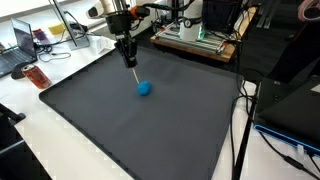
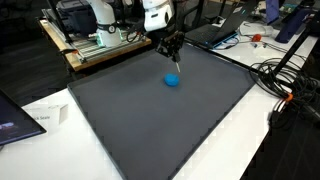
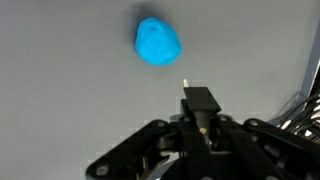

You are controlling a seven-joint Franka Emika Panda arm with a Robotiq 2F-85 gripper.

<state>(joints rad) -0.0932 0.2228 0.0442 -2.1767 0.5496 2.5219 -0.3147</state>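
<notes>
A small blue lump (image 1: 144, 87) lies on the dark grey mat (image 1: 120, 120); it shows in both exterior views (image 2: 172, 80) and near the top of the wrist view (image 3: 158, 42). My gripper (image 1: 128, 52) hangs above the mat just behind the lump (image 2: 172, 48). Its fingers (image 3: 200, 108) are shut on a thin pale stick (image 1: 133, 72) that points down toward the mat. The stick's tip (image 3: 186, 85) is close beside the lump; I cannot tell if it touches it.
The mat (image 2: 150, 120) covers a white table. A red object (image 1: 38, 76) and a laptop (image 1: 20, 45) stand at one edge. A rack with equipment (image 1: 200, 35) is behind the mat. Cables (image 2: 285, 85) lie beside it. A paper (image 2: 40, 118) lies on the table.
</notes>
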